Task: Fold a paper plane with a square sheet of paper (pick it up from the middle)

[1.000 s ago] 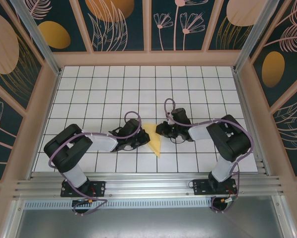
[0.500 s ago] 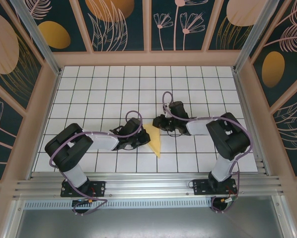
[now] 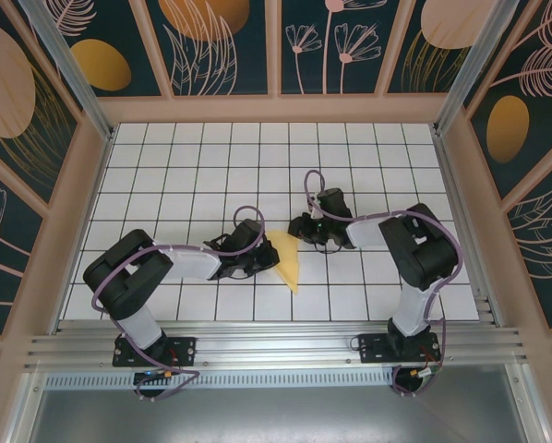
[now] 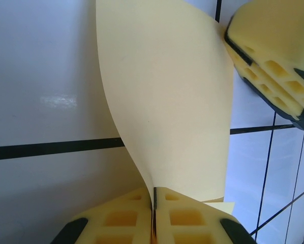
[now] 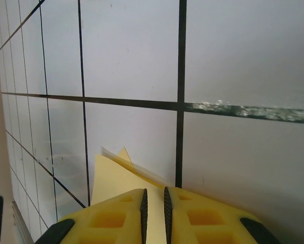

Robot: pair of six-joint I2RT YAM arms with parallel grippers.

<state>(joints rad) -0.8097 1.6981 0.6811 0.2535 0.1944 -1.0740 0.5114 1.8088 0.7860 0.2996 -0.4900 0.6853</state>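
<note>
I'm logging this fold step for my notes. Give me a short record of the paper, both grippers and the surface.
object: square sheet of paper, pale yellow, folded to a narrower pointed shape, curving
left gripper: shut on the sheet's edge
right gripper: by the sheet's far tip, jaws a narrow slit apart, grip unclear
surface: white grid-tiled table
stage: not yet a plane

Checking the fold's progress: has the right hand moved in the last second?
Yes: against the grid, the right hand moved toward the far wall, up to the paper's far corner.
</note>
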